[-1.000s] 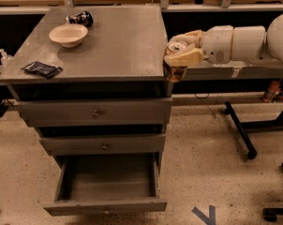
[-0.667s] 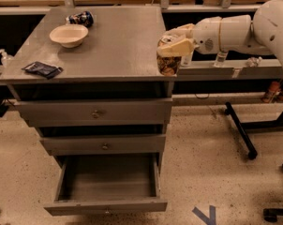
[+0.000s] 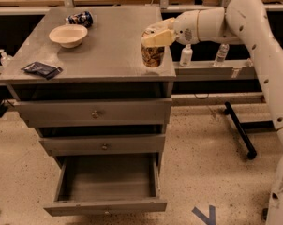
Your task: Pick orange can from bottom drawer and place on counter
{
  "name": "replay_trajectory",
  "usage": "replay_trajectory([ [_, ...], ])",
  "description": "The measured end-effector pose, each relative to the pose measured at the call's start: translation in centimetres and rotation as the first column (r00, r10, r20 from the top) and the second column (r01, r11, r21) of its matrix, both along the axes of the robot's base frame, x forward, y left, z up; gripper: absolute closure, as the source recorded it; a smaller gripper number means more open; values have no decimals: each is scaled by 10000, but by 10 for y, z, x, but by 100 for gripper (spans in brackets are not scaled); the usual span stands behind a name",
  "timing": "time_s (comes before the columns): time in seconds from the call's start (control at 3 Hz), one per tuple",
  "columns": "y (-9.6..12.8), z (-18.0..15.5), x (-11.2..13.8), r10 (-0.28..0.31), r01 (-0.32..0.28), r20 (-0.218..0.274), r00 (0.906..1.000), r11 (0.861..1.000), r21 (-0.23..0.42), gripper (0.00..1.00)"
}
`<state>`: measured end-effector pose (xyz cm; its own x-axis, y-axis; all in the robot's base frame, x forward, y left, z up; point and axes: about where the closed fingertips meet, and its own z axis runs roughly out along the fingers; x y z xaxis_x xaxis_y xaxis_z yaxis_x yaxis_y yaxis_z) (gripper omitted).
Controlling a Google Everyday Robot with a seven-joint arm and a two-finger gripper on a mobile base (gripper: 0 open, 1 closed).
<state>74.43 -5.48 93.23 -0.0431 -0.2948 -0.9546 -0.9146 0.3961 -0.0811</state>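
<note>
The orange can (image 3: 152, 55) stands upright over the right part of the counter (image 3: 108, 50), near its right edge; I cannot tell whether its base touches the top. My gripper (image 3: 155, 35) is at the can's top, its cream fingers (image 3: 159, 37) opening around the rim. The white arm reaches in from the right. The bottom drawer (image 3: 106, 186) is pulled open and its inside shows nothing.
A cream bowl (image 3: 68, 34) and a dark blue can lying on its side (image 3: 79, 18) are at the counter's back left. A dark packet (image 3: 41, 70) lies at the front left. Bottles (image 3: 186, 55) stand on a narrow shelf to the right. A black stand leg (image 3: 240, 130) lies on the floor.
My gripper has carried the orange can leftward from beyond the cabinet's right edge to above the counter's right part.
</note>
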Motion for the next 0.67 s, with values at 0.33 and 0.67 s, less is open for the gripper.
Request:
replay_trajectory([
  [0.33,12,-15,18,141,-153,168,9998,9974,706,48],
  [0.67,16,-14,16,198,-206,134,9997,9977,643,17],
])
